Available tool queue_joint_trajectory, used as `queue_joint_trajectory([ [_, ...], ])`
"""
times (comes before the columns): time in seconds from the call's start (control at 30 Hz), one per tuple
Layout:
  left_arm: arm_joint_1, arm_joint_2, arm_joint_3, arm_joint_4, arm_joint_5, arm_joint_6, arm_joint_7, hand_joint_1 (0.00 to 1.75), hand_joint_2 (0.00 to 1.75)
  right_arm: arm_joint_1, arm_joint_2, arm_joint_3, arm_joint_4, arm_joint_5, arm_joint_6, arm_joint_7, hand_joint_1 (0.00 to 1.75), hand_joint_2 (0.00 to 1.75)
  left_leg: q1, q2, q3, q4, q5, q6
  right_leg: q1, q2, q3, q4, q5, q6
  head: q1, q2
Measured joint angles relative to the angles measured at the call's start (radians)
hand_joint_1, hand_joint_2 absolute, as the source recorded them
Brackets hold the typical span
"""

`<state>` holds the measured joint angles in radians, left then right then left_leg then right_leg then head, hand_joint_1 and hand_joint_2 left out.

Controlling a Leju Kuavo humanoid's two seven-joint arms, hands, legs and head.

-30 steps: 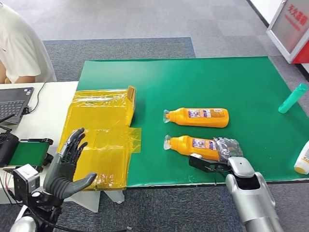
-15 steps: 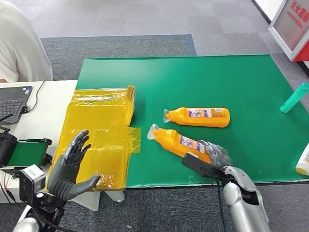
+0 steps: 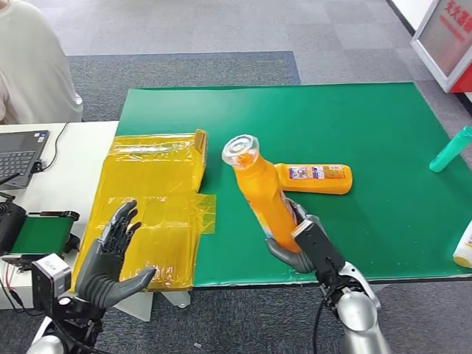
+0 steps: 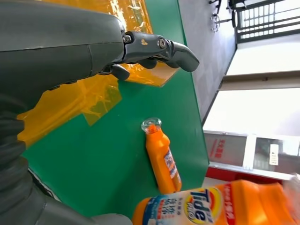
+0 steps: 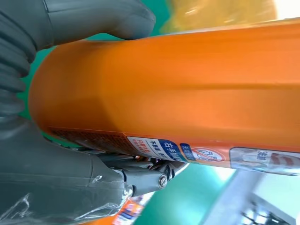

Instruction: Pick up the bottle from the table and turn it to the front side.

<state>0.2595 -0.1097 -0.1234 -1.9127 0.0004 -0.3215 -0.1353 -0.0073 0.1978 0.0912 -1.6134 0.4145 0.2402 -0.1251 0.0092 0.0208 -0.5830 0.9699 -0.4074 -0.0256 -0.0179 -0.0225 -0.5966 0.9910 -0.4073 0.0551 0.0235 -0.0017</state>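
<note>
My right hand (image 3: 303, 247) grips the base of an orange Tide bottle (image 3: 262, 190) and holds it lifted off the green mat (image 3: 389, 147), tilted with its clear cap toward the yellow sheets. The same bottle (image 5: 183, 89) crosses the right wrist view, with my thumb (image 5: 99, 18) over its side. The held bottle's label (image 4: 198, 208) faces the left wrist camera. A second orange bottle (image 3: 317, 178) lies flat on the mat behind it, also seen as the lying bottle (image 4: 162, 157). My left hand (image 3: 108, 254) hovers open over the yellow plastic, fingers spread.
Yellow plastic sheets (image 3: 150, 199) cover the mat's left end. A laptop (image 3: 19, 155) and a person in white (image 3: 33, 66) are at the far left. A teal bottle (image 3: 450, 149) and a white bottle (image 3: 464, 247) stand at the right edge.
My right hand has lifted the near bottle off the mat and swung it from lying to steeply tilted, cap up. The left hand has barely moved.
</note>
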Motion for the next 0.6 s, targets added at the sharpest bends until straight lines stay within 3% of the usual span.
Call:
queue_joint_trajectory([
  [0.4,-0.010,-0.006,-0.023,0.000,0.036,0.015,0.005,0.00,1.75,0.040,0.012,0.054,-0.087,-0.041,-0.025,-0.031,1.75,1.75,0.000,0.000,0.000,0.000,0.000,0.000,0.000,0.000,0.000,0.000,0.000,0.000,0.000,0.000],
  [0.6,-0.022,-0.006,-0.023,-0.002,0.214,-0.001,0.001,0.00,1.75,0.044,0.013,0.093,-0.123,0.017,-0.104,-0.089,1.75,1.75,0.000,0.000,0.000,0.000,0.000,0.000,0.000,0.000,0.000,0.000,0.000,0.000,0.000,0.000],
])
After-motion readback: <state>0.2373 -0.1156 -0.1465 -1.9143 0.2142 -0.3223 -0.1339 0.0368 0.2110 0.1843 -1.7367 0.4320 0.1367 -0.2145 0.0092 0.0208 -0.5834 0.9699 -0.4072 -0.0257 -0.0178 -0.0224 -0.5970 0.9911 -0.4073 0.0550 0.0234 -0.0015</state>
